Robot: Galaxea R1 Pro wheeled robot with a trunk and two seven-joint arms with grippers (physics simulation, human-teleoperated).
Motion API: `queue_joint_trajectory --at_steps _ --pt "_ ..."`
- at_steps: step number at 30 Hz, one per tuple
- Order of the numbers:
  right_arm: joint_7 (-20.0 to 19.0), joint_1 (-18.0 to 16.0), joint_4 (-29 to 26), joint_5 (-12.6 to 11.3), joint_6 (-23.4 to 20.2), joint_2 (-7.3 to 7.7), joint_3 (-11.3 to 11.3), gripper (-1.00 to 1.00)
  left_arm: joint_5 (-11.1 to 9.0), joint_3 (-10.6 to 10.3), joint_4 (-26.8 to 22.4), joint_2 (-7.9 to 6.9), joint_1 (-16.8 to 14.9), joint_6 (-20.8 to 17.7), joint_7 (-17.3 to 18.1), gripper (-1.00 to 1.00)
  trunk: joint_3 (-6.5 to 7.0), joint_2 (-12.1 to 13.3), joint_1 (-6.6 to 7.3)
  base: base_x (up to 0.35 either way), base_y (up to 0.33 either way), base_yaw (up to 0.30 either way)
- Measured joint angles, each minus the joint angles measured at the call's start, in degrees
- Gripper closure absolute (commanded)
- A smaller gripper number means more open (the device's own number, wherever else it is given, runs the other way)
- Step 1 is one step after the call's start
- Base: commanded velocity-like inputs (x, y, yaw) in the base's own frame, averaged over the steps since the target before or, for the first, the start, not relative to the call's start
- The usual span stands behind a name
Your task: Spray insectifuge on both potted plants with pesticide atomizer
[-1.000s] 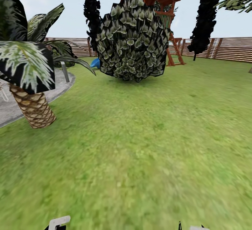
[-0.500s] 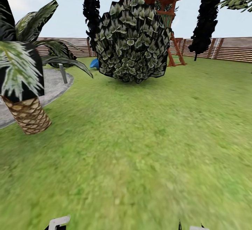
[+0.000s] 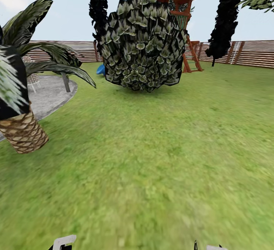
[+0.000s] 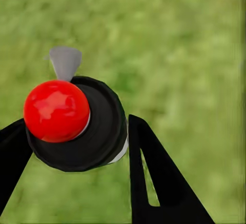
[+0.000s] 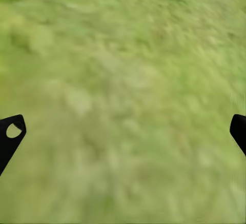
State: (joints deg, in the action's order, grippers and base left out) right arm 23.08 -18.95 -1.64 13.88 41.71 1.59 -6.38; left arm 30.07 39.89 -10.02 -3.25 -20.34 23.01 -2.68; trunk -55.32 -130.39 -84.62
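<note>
Gripping the pesticide atomizer [image 4: 77, 124] between the black fingers of the left gripper [image 4: 72, 147], red cap facing the wrist camera and whitish trigger poking out beyond it, above the lawn [image 3: 152, 158]; right gripper [image 5: 123, 131] hanging spread wide and empty over the same lawn. Judging the bottle light, rigid and somewhat slick, so clamping around the round dark body below the head and leaving the trigger free. Rolling over the lawn toward the big round bush [image 3: 142, 40], palm trunk [image 3: 23, 132] and paved patio [image 3: 49, 95] lying off to that bush's left.
</note>
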Motion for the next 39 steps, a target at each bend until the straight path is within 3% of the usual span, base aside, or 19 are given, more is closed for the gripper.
queue_joint_trajectory --at_steps 30,39 --pt "0.0 0.0 0.0 0.0 0.0 0.00 0.0 -1.00 0.0 0.0 0.0 0.00 0.0 0.0 0.0 1.00 0.00 0.0 0.00 0.336 -0.092 0.002" --pt "0.0 0.0 0.0 0.0 0.0 -0.01 0.0 -1.00 0.0 0.0 0.0 0.00 0.0 0.0 0.0 1.00 0.00 0.0 0.00 0.336 -0.106 0.220"
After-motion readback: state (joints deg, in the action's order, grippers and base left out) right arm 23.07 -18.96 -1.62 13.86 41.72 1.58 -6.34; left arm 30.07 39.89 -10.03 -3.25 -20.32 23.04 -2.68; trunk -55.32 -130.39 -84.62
